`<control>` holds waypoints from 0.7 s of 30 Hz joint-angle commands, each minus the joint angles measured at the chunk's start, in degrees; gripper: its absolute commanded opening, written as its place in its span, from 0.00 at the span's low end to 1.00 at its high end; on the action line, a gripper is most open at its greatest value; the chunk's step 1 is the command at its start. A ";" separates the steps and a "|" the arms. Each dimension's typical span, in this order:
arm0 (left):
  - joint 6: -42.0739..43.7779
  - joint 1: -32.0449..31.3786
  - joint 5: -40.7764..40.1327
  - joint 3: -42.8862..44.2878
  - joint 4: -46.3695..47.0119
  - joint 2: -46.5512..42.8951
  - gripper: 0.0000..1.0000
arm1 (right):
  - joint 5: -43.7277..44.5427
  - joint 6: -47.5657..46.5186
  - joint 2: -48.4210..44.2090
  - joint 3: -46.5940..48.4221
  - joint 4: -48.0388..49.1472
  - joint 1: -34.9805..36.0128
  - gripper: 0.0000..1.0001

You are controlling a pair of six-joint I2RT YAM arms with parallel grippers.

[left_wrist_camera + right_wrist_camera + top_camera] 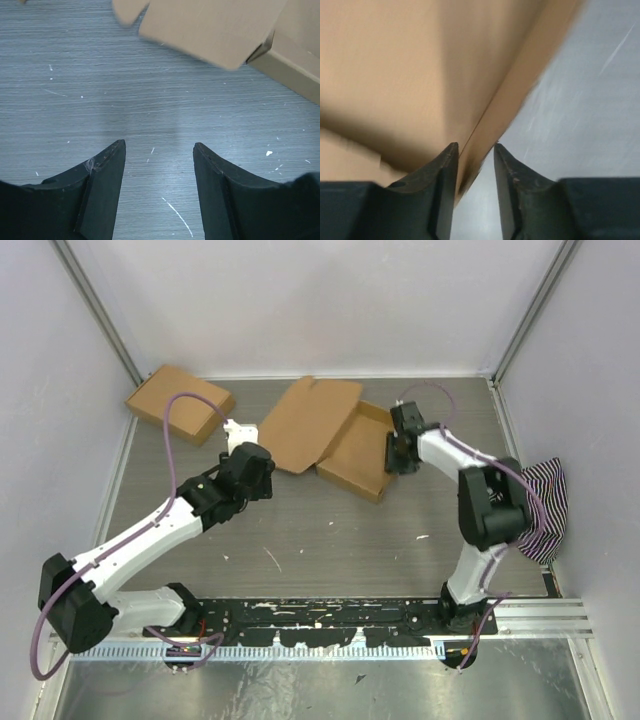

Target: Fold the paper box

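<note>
The paper box [355, 452] lies at mid-table as a shallow brown tray, with its lid [312, 420] open and spread to the left. My right gripper [398, 448] is at the tray's right wall. In the right wrist view the wall [485, 120] stands between the narrowly parted jaws of the right gripper [472, 147], against the left finger with a gap to the right finger. My left gripper [243, 440] is open and empty just left of the lid. In the left wrist view the left gripper [159, 145] is over bare table, with the lid [210, 25] and tray [295, 55] ahead.
A second compact brown box [180, 403] lies at the back left. A striped cloth [545, 502] hangs at the right edge. White enclosure walls surround the grey table [320, 540].
</note>
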 commanded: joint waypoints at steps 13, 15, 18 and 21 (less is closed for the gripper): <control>-6.05 0.19 6.51 -4.51 5.12 0.38 0.64 | 10.81 14.78 -31.99 -15.21 -11.23 24.79 0.96; -4.98 0.24 6.06 -4.57 5.39 1.28 0.64 | 12.16 15.12 -31.19 -14.26 -11.98 23.86 0.94; -2.12 0.21 3.90 -2.25 4.93 4.17 0.65 | 10.16 18.43 -33.34 -16.65 -11.34 23.96 0.92; 0.09 0.29 2.35 1.87 3.77 8.74 0.65 | 7.90 22.99 -39.69 -21.74 -10.69 24.73 0.89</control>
